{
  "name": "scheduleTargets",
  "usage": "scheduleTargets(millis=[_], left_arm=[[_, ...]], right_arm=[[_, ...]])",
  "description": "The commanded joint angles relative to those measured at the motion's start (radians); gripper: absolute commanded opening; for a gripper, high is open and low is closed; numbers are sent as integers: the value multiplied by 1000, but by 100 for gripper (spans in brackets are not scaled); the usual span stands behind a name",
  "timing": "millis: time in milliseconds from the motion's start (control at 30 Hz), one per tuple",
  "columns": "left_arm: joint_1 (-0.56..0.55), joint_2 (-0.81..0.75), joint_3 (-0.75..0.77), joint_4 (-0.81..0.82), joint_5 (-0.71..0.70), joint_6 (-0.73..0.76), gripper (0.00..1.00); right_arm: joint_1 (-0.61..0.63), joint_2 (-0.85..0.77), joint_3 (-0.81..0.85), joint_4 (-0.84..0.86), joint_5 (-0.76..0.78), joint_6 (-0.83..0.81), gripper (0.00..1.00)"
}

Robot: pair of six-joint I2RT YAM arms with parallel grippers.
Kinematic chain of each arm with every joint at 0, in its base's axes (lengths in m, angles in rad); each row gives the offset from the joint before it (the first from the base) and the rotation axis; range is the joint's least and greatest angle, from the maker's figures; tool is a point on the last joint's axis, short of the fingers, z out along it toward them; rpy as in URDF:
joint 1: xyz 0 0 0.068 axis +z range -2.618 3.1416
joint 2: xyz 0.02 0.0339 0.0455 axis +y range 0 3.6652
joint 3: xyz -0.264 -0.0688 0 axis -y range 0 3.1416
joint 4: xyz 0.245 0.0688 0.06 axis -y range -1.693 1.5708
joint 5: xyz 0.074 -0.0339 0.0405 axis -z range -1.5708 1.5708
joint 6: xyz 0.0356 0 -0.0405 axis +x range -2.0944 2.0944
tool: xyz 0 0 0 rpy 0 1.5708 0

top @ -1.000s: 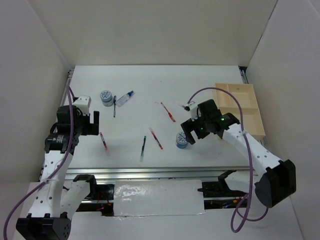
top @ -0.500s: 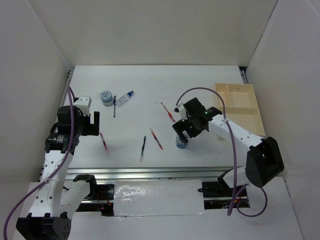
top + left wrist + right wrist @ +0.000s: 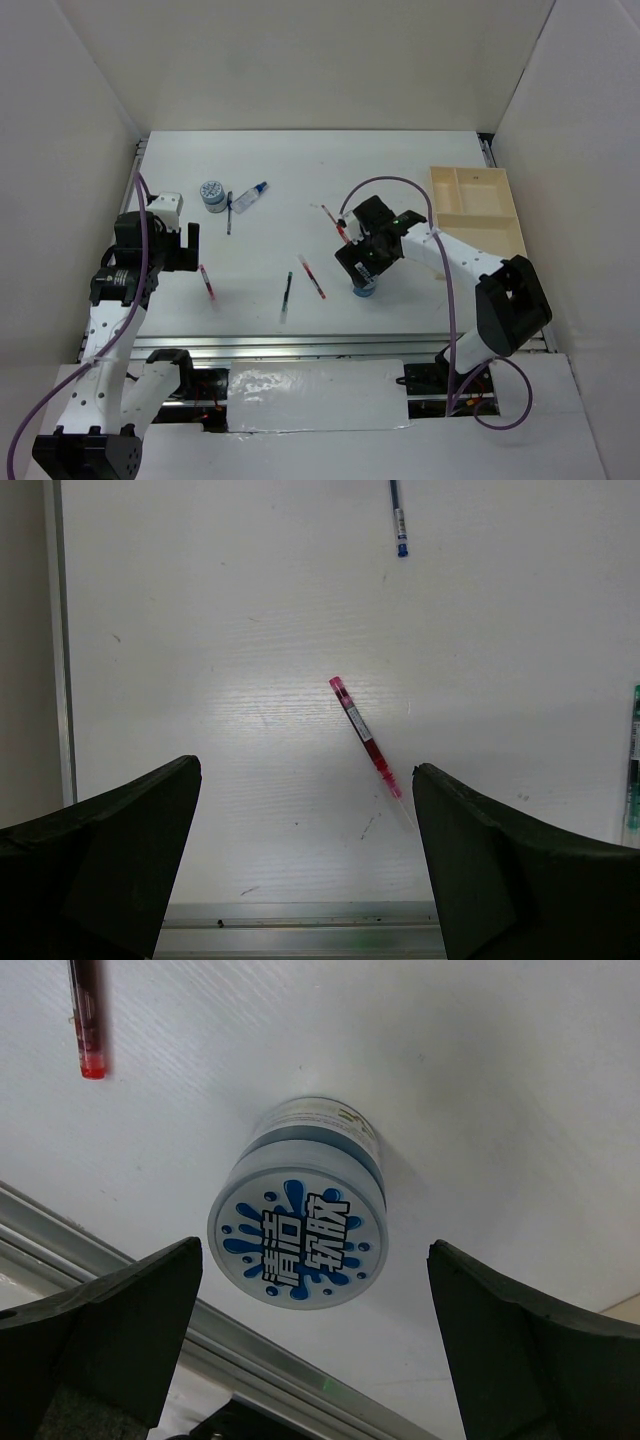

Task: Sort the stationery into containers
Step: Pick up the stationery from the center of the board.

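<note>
A round blue-and-white jar (image 3: 297,1230) stands on the white table, between the fingers of my open right gripper (image 3: 315,1258) and touching neither. From above, the right gripper (image 3: 361,272) hangs over this jar (image 3: 364,291). A red pen (image 3: 88,1015) lies just beyond it. My left gripper (image 3: 305,780) is open and empty above another red pen (image 3: 362,735), at the table's left (image 3: 207,282). A second jar (image 3: 212,194), a dark pen (image 3: 229,212) and a white bottle with a blue cap (image 3: 250,197) lie far left. The beige tray (image 3: 520,240) sits at the right.
More pens lie mid-table: a dark one (image 3: 288,290), a red one (image 3: 312,277), and another red one (image 3: 331,217) partly under the right arm. The metal rail (image 3: 300,940) of the table's near edge runs close below both grippers. White walls enclose the table.
The right arm has swung left and come down over the near jar, which now sits between its open fingers. The left arm has not moved.
</note>
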Motion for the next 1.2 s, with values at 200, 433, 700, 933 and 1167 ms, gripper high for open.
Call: scheduleTargets(millis=[200,433,700,933,1167], left_arm=[[5,-8,-9,39,8,16,99],[5,-10,-10,39,8,16,99],[5,-13,-12,40,8,16,99],[5,-13,-12,39,9,20,99],[6,-17,-13,42,9,18,99]], right_arm=[[16,24,37,44,4,6,96],[18,46,48,43,0,0,88],[19,63,48,53,4,-2,87],[16,70,54,64,12,1,76],[6,43,77,52,17,3,51]])
